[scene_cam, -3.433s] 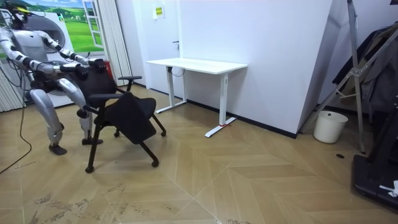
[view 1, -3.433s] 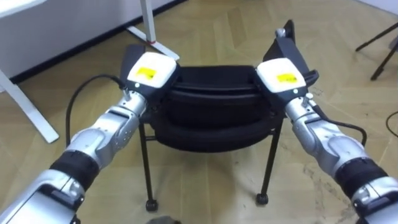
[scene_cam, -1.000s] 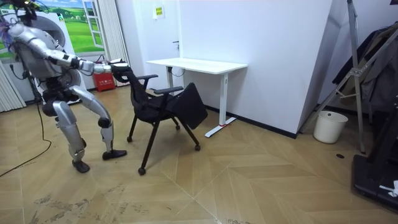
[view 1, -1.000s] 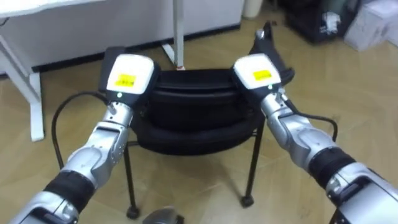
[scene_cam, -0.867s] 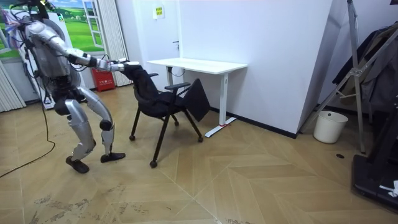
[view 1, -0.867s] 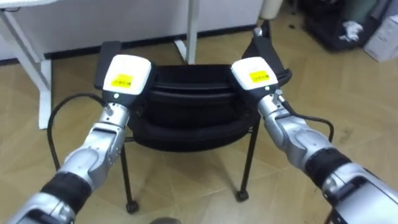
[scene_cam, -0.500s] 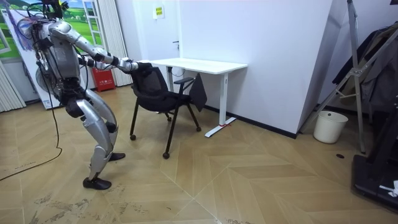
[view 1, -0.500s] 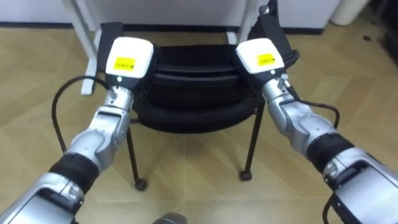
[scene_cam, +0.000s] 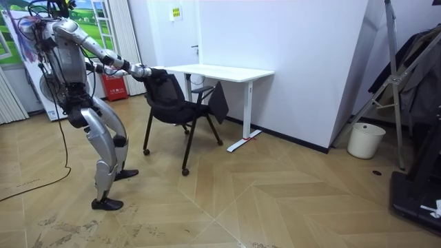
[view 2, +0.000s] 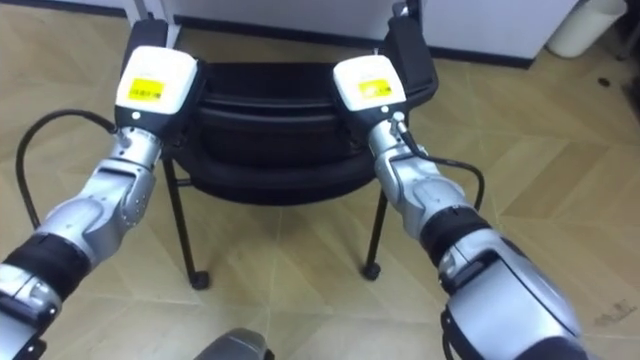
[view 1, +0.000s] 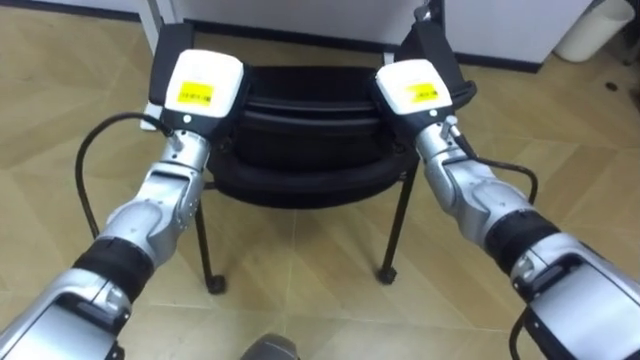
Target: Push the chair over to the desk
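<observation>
**Left eye view.** A black chair [view 1: 300, 165] with a curved backrest [view 1: 310, 105], a padded seat and thin legs on castors stands on the wood floor [view 1: 300, 270], straight ahead of the robot. The left hand [view 1: 195, 88] lies on the backrest's top left corner and the right hand [view 1: 412, 88] on its top right corner. Each is seen from the back and touches the chair. The backrest hides the far side of both hands, so whether they grip it or merely press on it cannot be told. A black armrest juts out beyond each hand.

**Room view.** The robot stands at the room view's left, one foot ahead of the other, with both arms stretched out to the top of the backrest. Here the chair shows from the side, all four legs on the floor. Its seat is turned toward a white desk [scene_cam: 220, 71] and its front is just beside the desk's near end. A white bin [scene_cam: 364, 140] stands by the wall, well apart from both.

**Right eye view.** The backrest spans the space between the two forearms, with one hand on each upper corner. The seat bulges below them, and the two near legs end in castors on the floor.
</observation>
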